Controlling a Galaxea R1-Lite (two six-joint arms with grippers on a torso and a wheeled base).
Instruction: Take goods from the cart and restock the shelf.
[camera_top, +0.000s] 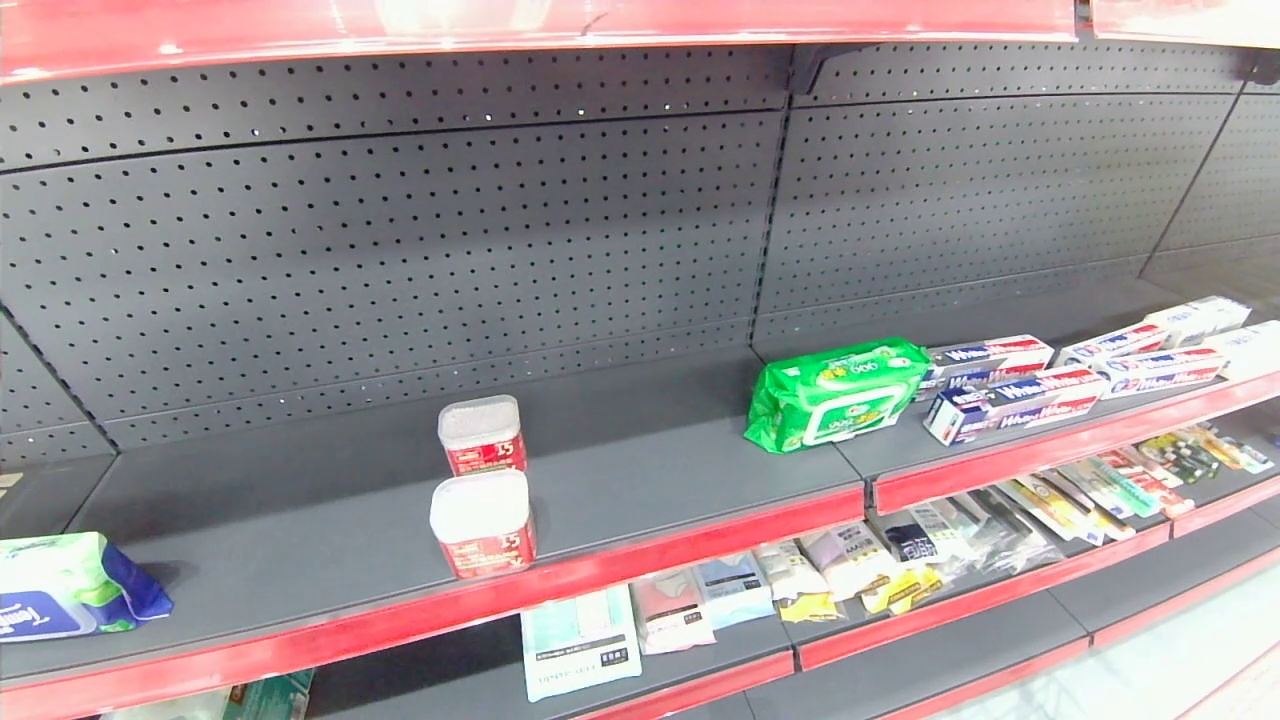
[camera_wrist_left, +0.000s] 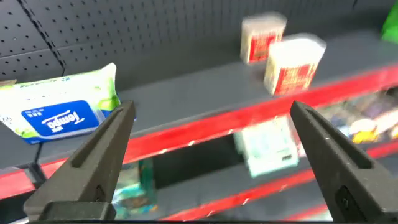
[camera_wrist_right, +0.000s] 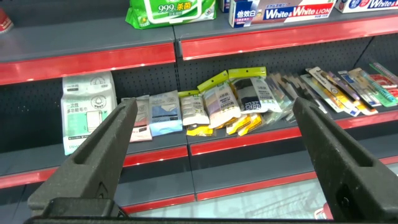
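On the grey shelf (camera_top: 650, 450) stand two red canisters with white lids, one (camera_top: 483, 523) at the front edge and one (camera_top: 481, 434) behind it. A green wipes pack (camera_top: 835, 392) lies further right, next to toothpaste boxes (camera_top: 1010, 395). A blue and white wipes pack (camera_top: 65, 585) lies at the shelf's left end. My left gripper (camera_wrist_left: 211, 155) is open and holds nothing, in front of the shelf edge between the blue pack (camera_wrist_left: 59, 112) and the canisters (camera_wrist_left: 292, 62). My right gripper (camera_wrist_right: 214, 155) is open with nothing in it, facing the lower shelf's packets (camera_wrist_right: 233, 99).
The shelf has a red front lip (camera_top: 600, 570) and a perforated back panel (camera_top: 400, 230). A lower shelf holds flat packets (camera_top: 700, 610) and toothbrush packs (camera_top: 1100, 490). Bare shelf surface lies between the canisters and the green pack.
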